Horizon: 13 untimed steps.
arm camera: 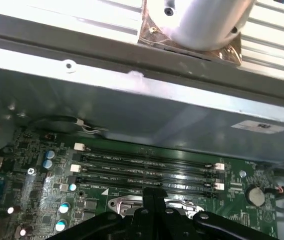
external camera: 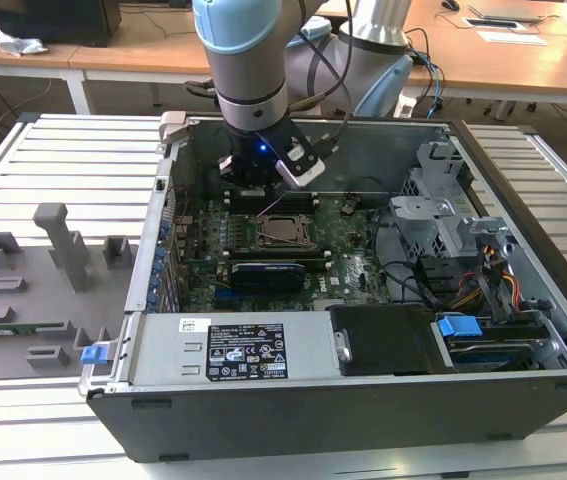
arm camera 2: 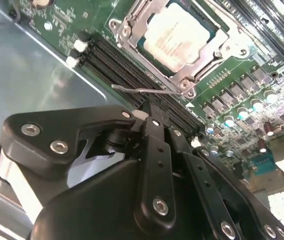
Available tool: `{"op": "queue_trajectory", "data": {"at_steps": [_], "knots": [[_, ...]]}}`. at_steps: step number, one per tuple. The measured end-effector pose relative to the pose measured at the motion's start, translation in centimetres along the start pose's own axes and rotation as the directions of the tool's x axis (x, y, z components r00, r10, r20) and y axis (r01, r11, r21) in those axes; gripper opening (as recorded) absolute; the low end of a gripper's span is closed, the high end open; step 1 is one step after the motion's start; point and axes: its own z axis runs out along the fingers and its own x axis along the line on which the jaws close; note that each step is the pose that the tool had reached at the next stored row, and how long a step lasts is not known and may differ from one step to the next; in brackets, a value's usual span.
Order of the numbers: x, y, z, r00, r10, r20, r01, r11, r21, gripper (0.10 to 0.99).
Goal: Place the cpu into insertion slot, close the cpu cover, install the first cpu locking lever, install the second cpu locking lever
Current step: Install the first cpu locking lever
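Computer case (external camera: 363,415), open, is lying on its side and housing all entries below. Motherboard (external camera: 363,275), green, is covering its floor. Taking the insertion slot (external camera: 264,236) as dial centre in the exterior view: the gripper (external camera: 253,168) is hovering at 12 o'clock, just beside the slot. In both wrist views its claw (arm camera: 152,195) is showing its fingers drawn together with nothing caught between them. Cpu cover (arm camera 2: 209,54), a silvery frame, is lying folded down over the slot. The cpu (arm camera 2: 179,34) is sitting flat inside it, pale top facing up through the opening (so seating and covering are looking done). One locking lever (arm camera 2: 147,91), a thin wire, is sticking out free from a slot corner across the memory slots, near the fingertips and judged not latched. The other lever's state I cannot tell, so the lever work is judged to be remaining. Surroundings: grey fixture tray (external camera: 33,290) is resting outside the case at 9 o'clock. Power supply (external camera: 233,350) is sitting at 6 o'clock. Drive cage (external camera: 453,225) is standing at 3 o'clock with a cable bundle (external camera: 493,280) at 4 o'clock. Memory slots (arm camera: 147,172) are running at 12 o'clock between slot and case wall, crowding the claw's working room.
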Motion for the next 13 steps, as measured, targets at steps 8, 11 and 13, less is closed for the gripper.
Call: {"op": "queue_trajectory", "data": {"at_steps": [8,11,13], "knots": [[-0.02,0.23,0.90,0.9971,0.074,0.0209,-0.074,0.9971,0.019,0.106],[-0.53,0.44,1.23,0.9968,0.076,0.0216,-0.077,0.9966,0.030,0.106],[-1.19,0.33,1.48,0.9960,0.085,0.0242,-0.086,0.9955,0.038,0.106]]}}
